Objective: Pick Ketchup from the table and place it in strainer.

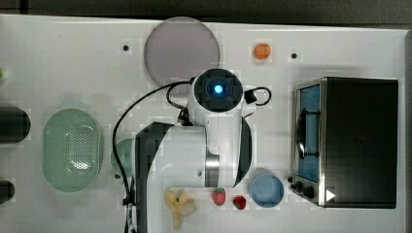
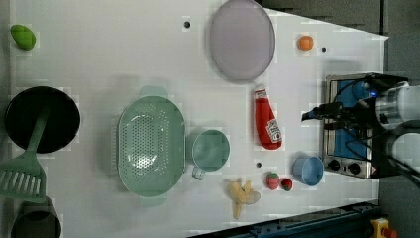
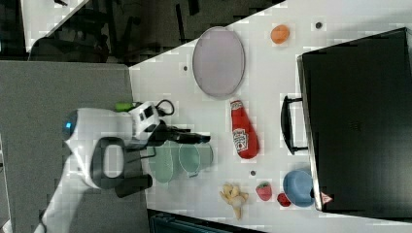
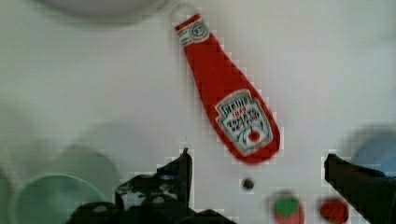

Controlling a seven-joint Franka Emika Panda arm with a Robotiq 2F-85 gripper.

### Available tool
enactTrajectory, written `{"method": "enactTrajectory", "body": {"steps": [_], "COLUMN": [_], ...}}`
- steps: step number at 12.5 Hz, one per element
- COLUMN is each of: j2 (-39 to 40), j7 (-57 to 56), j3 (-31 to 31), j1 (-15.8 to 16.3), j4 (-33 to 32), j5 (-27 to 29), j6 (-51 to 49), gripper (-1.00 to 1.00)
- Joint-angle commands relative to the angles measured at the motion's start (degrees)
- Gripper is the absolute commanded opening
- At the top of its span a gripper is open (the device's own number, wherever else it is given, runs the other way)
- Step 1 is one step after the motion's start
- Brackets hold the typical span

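Gripper spread wide above the table, nothing held.

In the wrist view the two dark fingers stand well apart with white table and a strawberry between them, and the Ketchup lies flat just beyond their tips, white cap toward the rim of the grey-lilac plate. In the left view the bottle sits right of centre, cap up toward the plate, base near the two strawberries. Left of it stands the green cup, and touching that, the strainer, centre-left of the frame. The blue cup is at the lower right, beside the toaster oven.
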Motion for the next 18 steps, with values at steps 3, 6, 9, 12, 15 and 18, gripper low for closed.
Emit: {"method": "enactTrajectory", "body": {"steps": [3,6,9,12,15,18], "j2": [0.5,3.3,7.3,12.0,16.2,19.0], "j7": [-26.6,-26.9,-26.9,-26.9,-26.9,-26.9], "j3": [-0.1,-0.3,-0.5,-0.6,-0.6,-0.8], "j1": [-0.8,-0.8,-0.8,-0.8,-0.8,-0.8], "j4": [-5.7,-10.0,-12.2,-13.1,-13.9,-14.1], "j5": [-0.2,-0.2,-0.3,-0.4,-0.4,-0.4], "j6": [12.3,17.7,24.6,30.9,36.2,38.2], "gripper": [1.0,1.0,1.0,1.0,1.0,0.68]}}
